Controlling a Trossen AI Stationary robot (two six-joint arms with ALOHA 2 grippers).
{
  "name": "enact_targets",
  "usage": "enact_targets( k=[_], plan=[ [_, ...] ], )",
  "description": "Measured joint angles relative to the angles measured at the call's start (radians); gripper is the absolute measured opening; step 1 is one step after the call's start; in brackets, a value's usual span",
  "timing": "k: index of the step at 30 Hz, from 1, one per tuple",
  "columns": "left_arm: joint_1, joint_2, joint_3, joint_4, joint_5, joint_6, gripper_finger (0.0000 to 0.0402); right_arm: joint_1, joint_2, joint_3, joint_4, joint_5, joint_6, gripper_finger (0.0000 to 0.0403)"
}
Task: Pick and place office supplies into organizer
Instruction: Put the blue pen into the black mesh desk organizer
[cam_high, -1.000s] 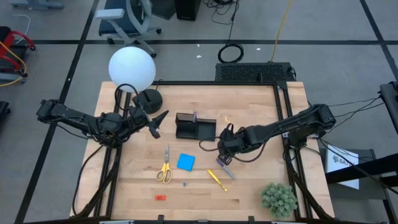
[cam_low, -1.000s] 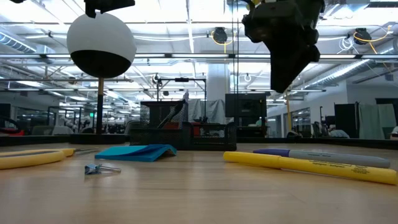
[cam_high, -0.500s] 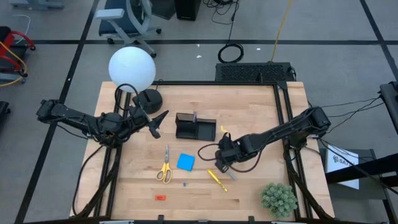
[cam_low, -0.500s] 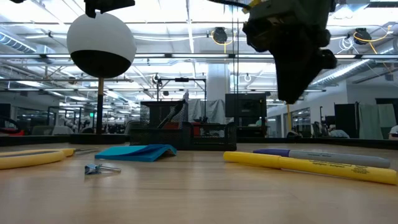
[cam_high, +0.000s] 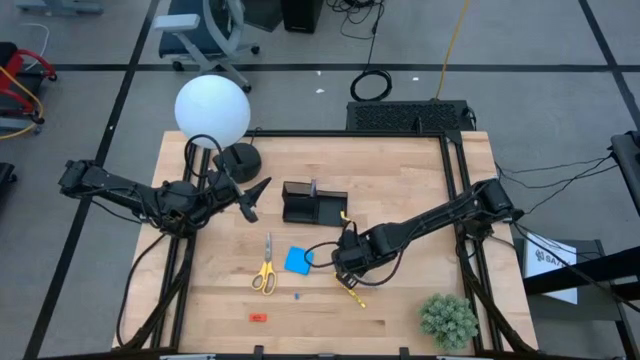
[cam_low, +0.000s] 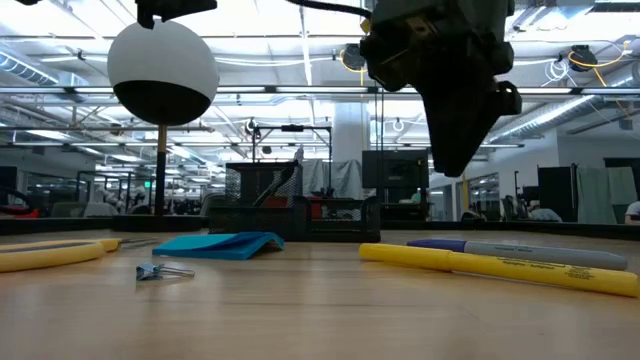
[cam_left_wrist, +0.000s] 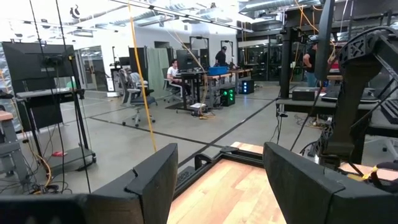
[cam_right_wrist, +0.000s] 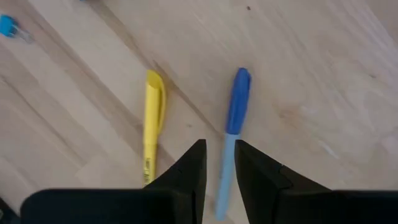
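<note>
My right gripper hangs over the table's middle, fingers pointing steeply down, open by a narrow gap. It is well above the pens. Below it lie a yellow pen and a blue-capped grey pen; the grey pen lines up with the gap between the fingers. The yellow-handled scissors and the blue pad lie flat to the left. A small red piece lies near the front edge. The black organizer stands farther back. My left gripper waits open, raised, left of the organizer.
A lamp with a white globe and a black round base stands at the far left. A green plant ball sits at the near right corner. A tiny blue clip lies near the pad.
My right gripper has moved toward the table's left and near edge and sunk a little, from beside the organizer to above the two pens. Nothing on the table has moved.
</note>
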Motion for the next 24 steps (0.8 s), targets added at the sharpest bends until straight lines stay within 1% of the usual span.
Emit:
enact_targets(
  k=[3,8,15,24],
  plan=[
    [0.000,0.000,0.000,0.000,0.000,0.000,0.0244,0.000,0.023,0.004,-0.020,-0.002,-0.004,0.0067],
    [0.000,0.000,0.000,0.000,0.000,0.000,0.0244,-0.003,0.034,0.003,-0.025,-0.049,-0.028,0.0064],
    [0.000,0.000,0.000,0.000,0.000,0.000,0.0244,-0.003,0.036,0.003,-0.024,-0.048,-0.037,0.0073],
    [0.000,0.000,0.000,0.000,0.000,0.000,0.0244,-0.005,0.124,0.003,-0.021,-0.050,-0.056,0.0086]
  ],
)
